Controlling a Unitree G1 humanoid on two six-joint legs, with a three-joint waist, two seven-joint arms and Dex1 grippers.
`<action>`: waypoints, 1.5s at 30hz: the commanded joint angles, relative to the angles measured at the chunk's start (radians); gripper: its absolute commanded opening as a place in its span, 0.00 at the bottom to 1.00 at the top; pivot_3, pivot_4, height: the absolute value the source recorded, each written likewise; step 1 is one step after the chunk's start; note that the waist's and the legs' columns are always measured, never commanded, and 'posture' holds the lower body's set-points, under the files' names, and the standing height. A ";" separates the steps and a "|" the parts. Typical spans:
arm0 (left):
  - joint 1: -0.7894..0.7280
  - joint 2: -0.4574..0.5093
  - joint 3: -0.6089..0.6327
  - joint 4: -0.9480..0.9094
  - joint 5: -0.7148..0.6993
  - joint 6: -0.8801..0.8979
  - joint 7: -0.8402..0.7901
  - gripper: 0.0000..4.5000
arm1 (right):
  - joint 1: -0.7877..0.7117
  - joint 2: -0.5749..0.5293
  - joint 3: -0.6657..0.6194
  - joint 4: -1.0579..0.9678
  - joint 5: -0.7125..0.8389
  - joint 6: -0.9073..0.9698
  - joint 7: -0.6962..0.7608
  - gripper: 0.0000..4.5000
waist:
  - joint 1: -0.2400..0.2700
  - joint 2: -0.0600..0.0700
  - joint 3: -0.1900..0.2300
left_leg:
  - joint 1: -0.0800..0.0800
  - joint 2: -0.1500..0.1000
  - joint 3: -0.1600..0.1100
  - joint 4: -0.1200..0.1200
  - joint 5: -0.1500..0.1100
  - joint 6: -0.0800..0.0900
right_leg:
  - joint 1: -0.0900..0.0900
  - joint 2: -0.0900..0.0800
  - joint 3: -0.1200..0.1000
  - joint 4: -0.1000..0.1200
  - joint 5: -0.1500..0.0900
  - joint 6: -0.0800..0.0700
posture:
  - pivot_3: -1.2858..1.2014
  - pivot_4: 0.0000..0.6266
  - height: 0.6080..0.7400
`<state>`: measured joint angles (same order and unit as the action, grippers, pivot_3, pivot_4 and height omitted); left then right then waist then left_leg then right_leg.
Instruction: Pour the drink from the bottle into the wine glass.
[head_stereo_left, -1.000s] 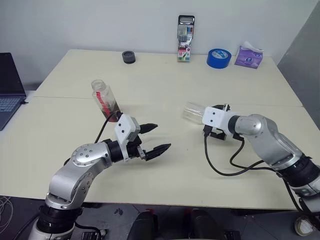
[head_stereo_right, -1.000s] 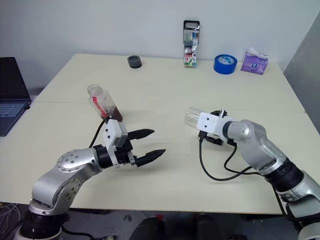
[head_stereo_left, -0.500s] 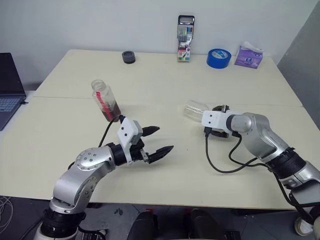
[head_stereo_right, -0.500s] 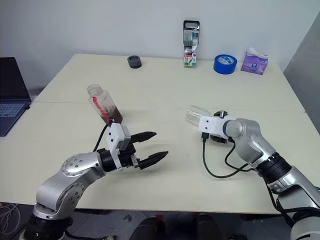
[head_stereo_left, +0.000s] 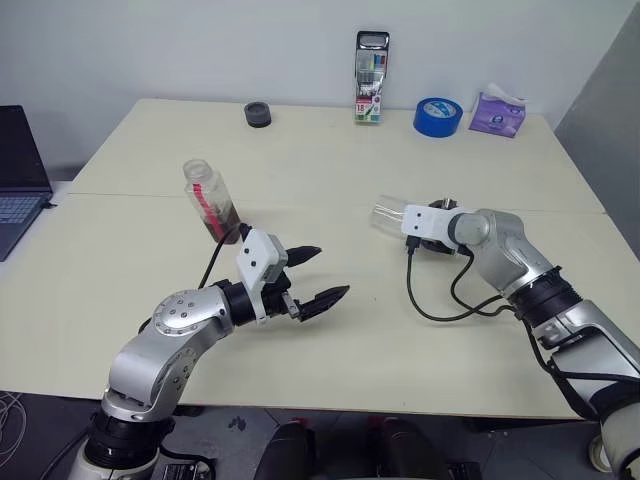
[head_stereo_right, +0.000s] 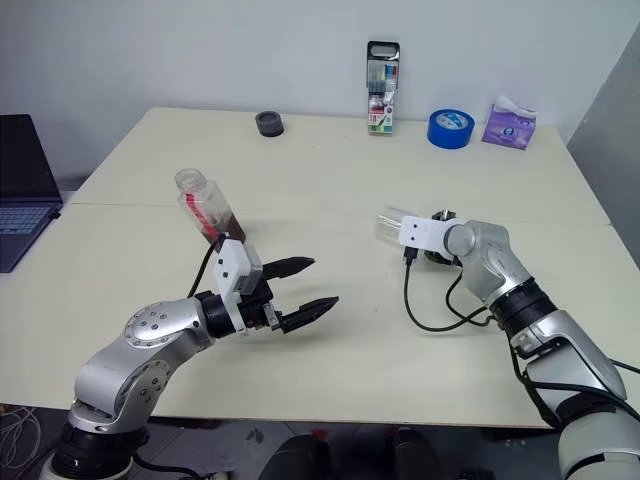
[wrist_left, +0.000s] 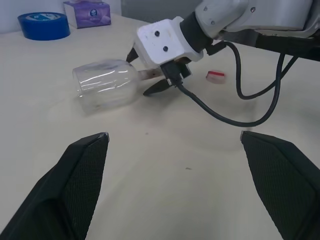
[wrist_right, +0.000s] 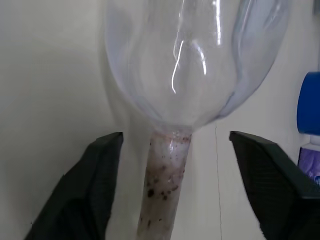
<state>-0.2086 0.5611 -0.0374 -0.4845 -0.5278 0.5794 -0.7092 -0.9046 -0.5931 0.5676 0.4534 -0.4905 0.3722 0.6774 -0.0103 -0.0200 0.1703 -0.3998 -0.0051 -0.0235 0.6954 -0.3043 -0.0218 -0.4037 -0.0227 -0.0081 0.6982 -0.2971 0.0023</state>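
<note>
The wine glass (head_stereo_left: 388, 216) lies on its side on the table right of centre, empty. My right gripper (wrist_right: 175, 137) reaches over it from the foot end. Its fingers (wrist_right: 100, 190) stand on either side of the stem (wrist_right: 165, 185) with gaps, so it is open. The bottle (head_stereo_left: 210, 205) stands uncapped at the left, leaning in the view, with the dark drink (head_stereo_left: 224, 222) in its lower part. My left gripper (head_stereo_left: 318, 277) hovers open and empty in front of the bottle, pointing toward the glass (wrist_left: 105, 90). A small red-and-white cap (wrist_left: 216, 75) lies beside the right gripper (wrist_left: 147, 72).
Along the far edge stand a marker-pen case (head_stereo_left: 372, 77), a blue tape roll (head_stereo_left: 437, 116), a purple tissue pack (head_stereo_left: 497, 113) and a small black round object (head_stereo_left: 257, 113). A laptop (head_stereo_left: 18, 170) sits at the left. A black cable (head_stereo_left: 440, 305) loops under my right wrist.
My right arm has stretched forward and its fingers have come closer together around the glass stem. The left gripper and the bottle stay where they were.
</note>
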 joint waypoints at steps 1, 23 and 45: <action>-0.001 0.004 0.010 -0.028 -0.004 -0.004 0.003 1.00 | -0.018 -0.026 -0.036 0.014 -0.023 -0.014 0.011 0.48 | 0.000 0.000 0.000 | 0.000 0.000 0.000 0.000 0.000 0.000 | 0.000 0.000 0.000 0.000 0.000 0.000 | 0.52 0.24 1.00; 0.287 -0.095 0.114 -0.092 0.090 -0.187 0.169 1.00 | -0.036 0.628 -0.646 0.351 0.606 -0.283 -0.282 0.04 | -0.007 0.000 -0.001 | 0.001 -0.001 -0.001 -0.001 0.000 0.000 | 0.000 -0.002 0.000 0.000 0.000 0.000 | 0.52 0.24 1.00; 0.508 -0.138 0.121 -0.262 0.104 -0.181 0.286 1.00 | 0.249 0.535 -0.531 0.219 0.498 -0.208 -0.363 0.04 | 0.011 0.006 -0.016 | 0.022 -0.001 -0.003 -0.010 -0.003 0.006 | 0.024 -0.001 -0.002 -0.012 0.000 0.001 | 0.52 0.24 1.00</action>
<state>0.2971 0.4272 0.0840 -0.7073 -0.4220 0.4129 -0.4248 -0.7169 -0.0183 0.0450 0.6466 0.0198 0.0663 0.3226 0.0011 -0.0137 0.1541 -0.3763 -0.0068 -0.0268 0.6831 -0.3076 -0.0162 -0.3780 -0.0241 -0.0100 0.6834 -0.2970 0.0030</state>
